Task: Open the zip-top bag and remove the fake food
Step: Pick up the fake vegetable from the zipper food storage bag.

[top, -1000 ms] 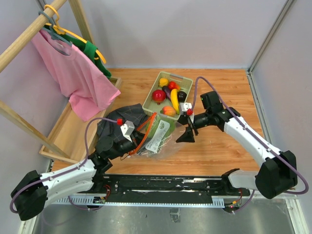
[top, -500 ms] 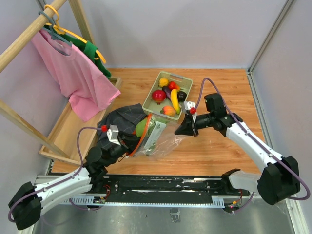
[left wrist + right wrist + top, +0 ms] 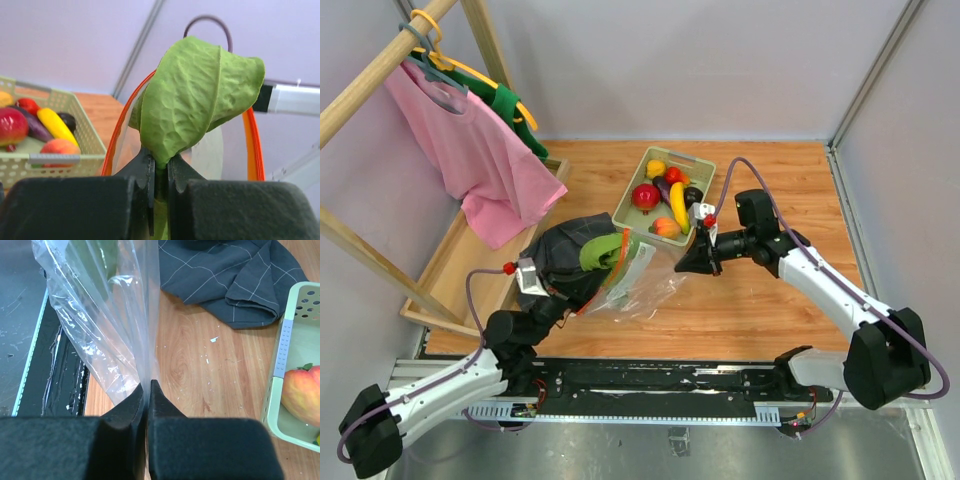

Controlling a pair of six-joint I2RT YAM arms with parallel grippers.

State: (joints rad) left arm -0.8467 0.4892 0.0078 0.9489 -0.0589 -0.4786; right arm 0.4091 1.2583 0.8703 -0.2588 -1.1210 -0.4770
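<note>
1. A light wooden table (image 3: 770,300) with pale walls around it fills the overhead view. At the far left, a wooden clothes rail (image 3: 380,70) carries a pink shirt (image 3: 470,150) on a hanger.
2. A pale green tray (image 3: 708,172) sits toward the back of the table, near the middle. It holds most of the fake food (image 3: 663,188): a red round fruit (image 3: 646,196), a yellow banana (image 3: 678,205), a peach-coloured piece (image 3: 666,227) and dark purple pieces.
3. A dark checked cloth (image 3: 555,255) lies crumpled on the table to the left of the tray.
4. The zip-top bag (image 3: 645,285), clear and crinkly, is stretched between the two grippers in front of the tray. Its orange-red zip strip (image 3: 620,262) is at the end toward the left arm, and the mouth gapes open.
5. The left gripper (image 3: 160,162) is almost closed, its fingers clamped on the stem of the green leafy piece (image 3: 200,100). The leaf stands upright above the fingers at the bag's mouth, with the loop of the zip strip curving behind it. Whether the leaf is fully clear of the bag cannot be told.
6. The right gripper (image 3: 148,390) has its jaws pressed together on a fold of the bag's clear plastic, at the end away from the zip. It is just beside the tray's near corner.
</note>
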